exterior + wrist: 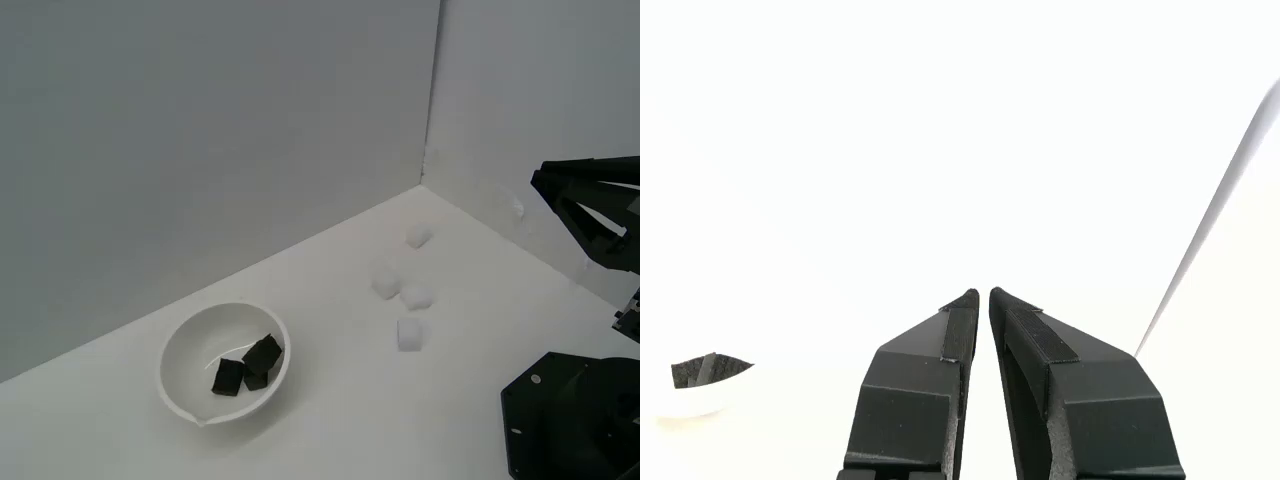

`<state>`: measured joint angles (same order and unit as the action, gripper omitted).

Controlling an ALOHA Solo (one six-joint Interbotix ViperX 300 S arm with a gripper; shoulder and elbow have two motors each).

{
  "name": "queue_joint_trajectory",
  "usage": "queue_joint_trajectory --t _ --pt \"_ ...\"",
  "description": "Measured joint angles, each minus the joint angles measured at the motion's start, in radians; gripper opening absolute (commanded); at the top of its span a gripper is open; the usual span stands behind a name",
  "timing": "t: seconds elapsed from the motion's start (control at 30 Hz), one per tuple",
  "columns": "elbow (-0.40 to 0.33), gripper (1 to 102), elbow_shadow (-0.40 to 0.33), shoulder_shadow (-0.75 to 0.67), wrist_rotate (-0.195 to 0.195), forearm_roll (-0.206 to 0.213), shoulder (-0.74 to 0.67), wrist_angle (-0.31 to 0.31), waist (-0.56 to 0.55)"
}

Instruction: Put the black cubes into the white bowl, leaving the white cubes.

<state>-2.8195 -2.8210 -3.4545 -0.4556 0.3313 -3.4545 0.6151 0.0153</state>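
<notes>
Where it sits at the exterior view's lower left, the white bowl (pixel 180 345) holds all three black cubes (pixel 250 366); four white cubes (pixel 410 334) lie apart on the table (pixel 330 420); the gripper (pixel 983 294) is closed, empty.

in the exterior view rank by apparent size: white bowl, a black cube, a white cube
1. white bowl, clearly largest.
2. black cubes and white cubes: look about alike, and the white ones blur into the surface, so no ranking between them.
</notes>
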Motion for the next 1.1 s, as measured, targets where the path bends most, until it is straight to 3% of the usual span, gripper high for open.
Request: queue_joint_trajectory --t 1.1 --pt "0.000 3 0.000 0.000 -0.005 0.000 -0.002 0.000 0.000"
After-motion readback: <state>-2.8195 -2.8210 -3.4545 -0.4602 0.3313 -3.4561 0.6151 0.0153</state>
